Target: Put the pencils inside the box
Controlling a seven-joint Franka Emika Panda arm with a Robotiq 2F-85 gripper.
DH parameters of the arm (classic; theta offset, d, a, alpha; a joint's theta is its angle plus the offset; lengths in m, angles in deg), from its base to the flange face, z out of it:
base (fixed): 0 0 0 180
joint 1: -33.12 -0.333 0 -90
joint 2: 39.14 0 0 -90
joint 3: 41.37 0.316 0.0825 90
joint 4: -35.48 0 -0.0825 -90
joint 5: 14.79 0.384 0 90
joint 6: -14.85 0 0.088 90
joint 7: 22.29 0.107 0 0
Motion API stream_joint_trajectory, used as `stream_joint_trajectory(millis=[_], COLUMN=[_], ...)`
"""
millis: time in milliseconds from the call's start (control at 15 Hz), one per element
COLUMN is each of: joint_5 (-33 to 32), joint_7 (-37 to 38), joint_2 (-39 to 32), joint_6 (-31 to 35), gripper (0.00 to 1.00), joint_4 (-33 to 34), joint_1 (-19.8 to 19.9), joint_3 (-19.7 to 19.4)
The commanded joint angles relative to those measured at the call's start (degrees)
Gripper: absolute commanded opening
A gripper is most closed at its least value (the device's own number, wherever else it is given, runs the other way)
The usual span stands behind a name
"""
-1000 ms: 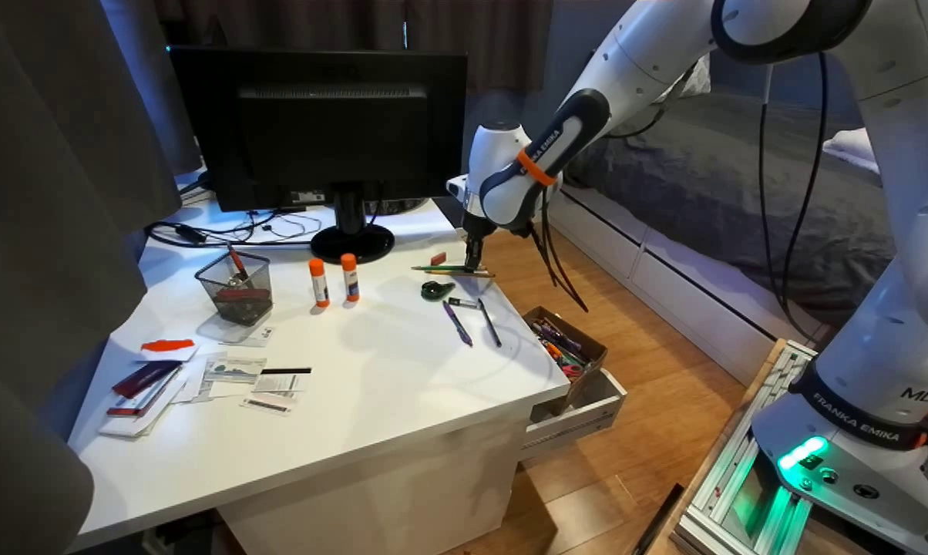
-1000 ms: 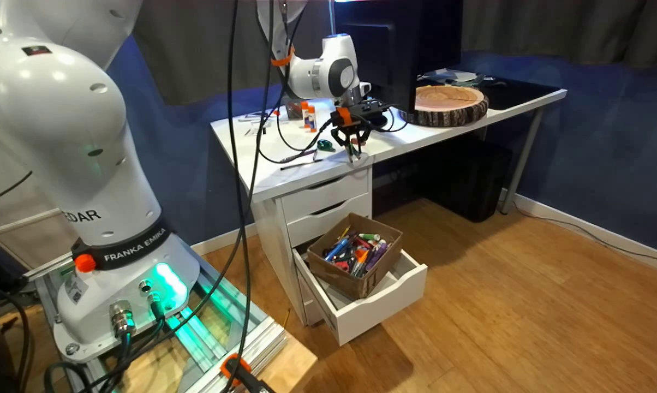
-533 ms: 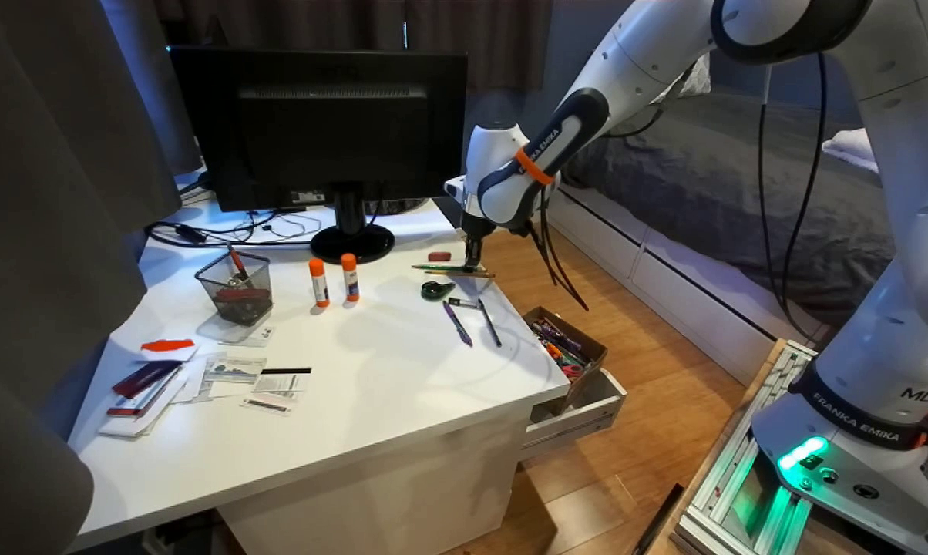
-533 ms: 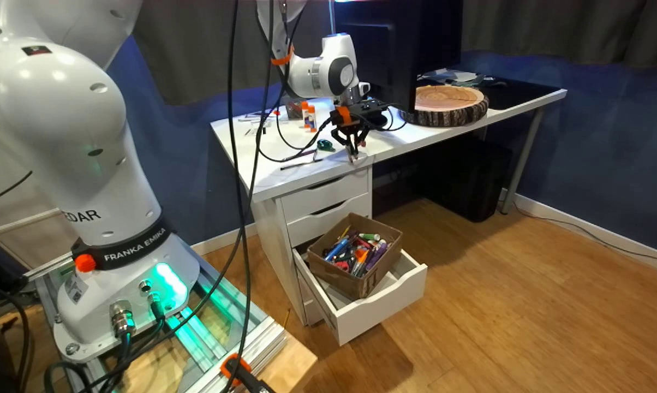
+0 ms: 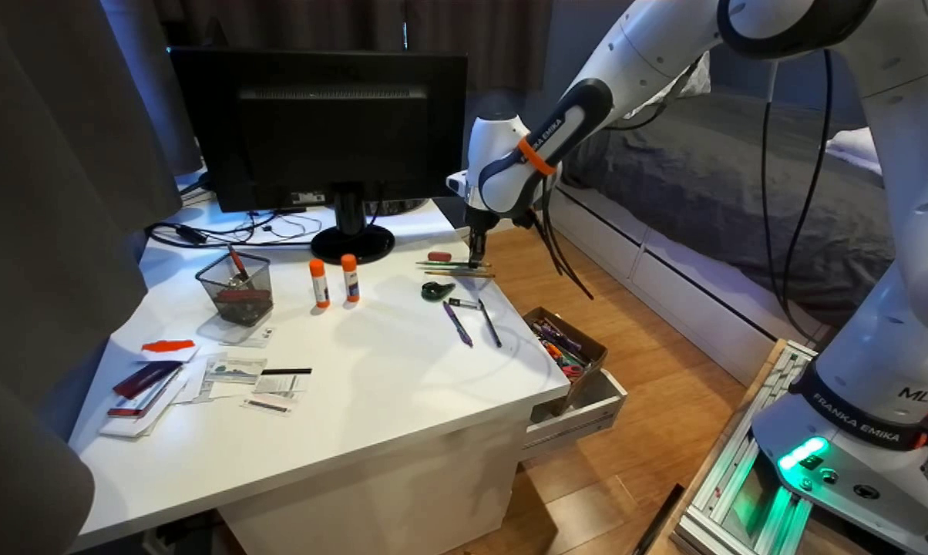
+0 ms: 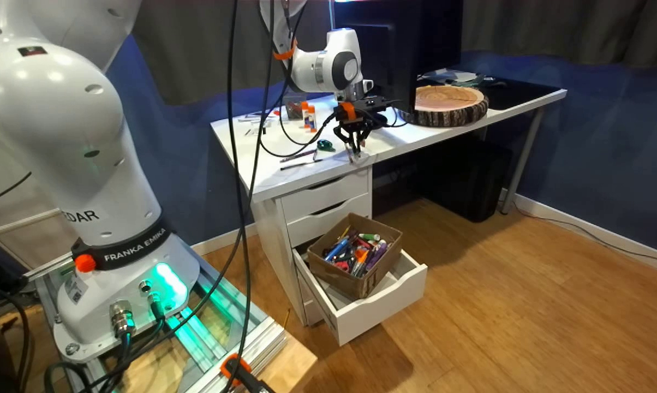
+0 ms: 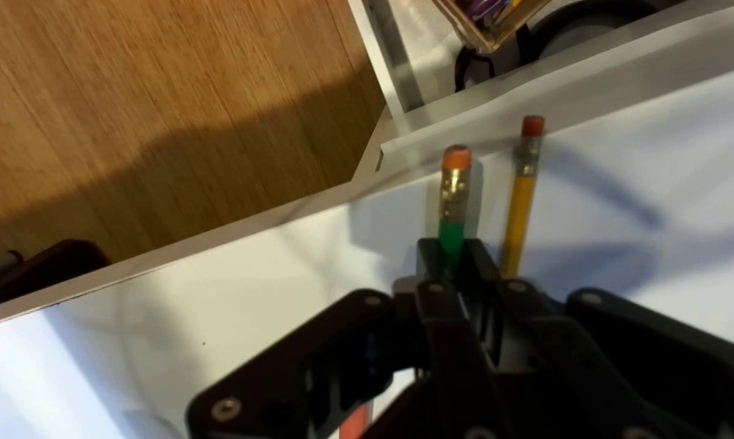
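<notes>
My gripper (image 7: 452,253) is shut on a green pencil (image 7: 451,231) near its eraser end. The pencil's other end is hidden behind the fingers in the wrist view. In an exterior view the green pencil (image 5: 433,264) lies level, seemingly just above the desk. A yellow pencil (image 7: 518,213) lies on the desk beside it, outside the fingers, roughly parallel. The brown cardboard box (image 6: 336,277) holds several pens and markers. It stands in the open drawer below the desk edge, and its corner shows in the wrist view (image 7: 495,39).
The open white drawer (image 6: 383,316) juts out below. On the desk are a red eraser (image 5: 438,257), a green tape dispenser (image 5: 437,290), a purple pen (image 5: 458,324), a black pen (image 5: 490,324), two glue sticks, a mesh cup (image 5: 237,301) and the monitor (image 5: 317,123).
The gripper has closed on the green pencil and risen slightly with it, shifting a little to the right in both exterior views. The yellow pencil has stayed in place.
</notes>
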Motion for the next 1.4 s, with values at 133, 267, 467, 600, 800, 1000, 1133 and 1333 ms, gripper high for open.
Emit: stream_joint_trajectory(millis=[133, 267, 467, 600, 800, 1000, 1133, 1333], joint_5=[4.65, 8.12, 13.06, 17.75, 25.47, 32.47, 35.32, 35.95], joint_7=[-10.57, -15.48, -20.27, -24.61, -33.85, -42.28, -45.62, -46.79], joint_2=[6.57, 8.77, 12.76, 15.87, 19.8, 21.56, 20.83, 16.64], joint_6=[-1.28, -2.34, -2.51, -1.02, -0.26, -0.8, -1.53, -1.61], gripper=[0.03, 0.03, 0.03, 0.03, 0.03, 0.03, 0.03, 0.03], joint_4=[-6.15, -9.39, -15.51, -20.22, -25.91, -29.32, -29.96, -28.52], joint_1=[8.84, 12.13, 15.33, 18.65, 23.09, 25.62, 25.93, 24.57], joint_3=[7.97, 10.39, 10.44, 10.93, 10.89, 8.63, 6.12, 2.59])
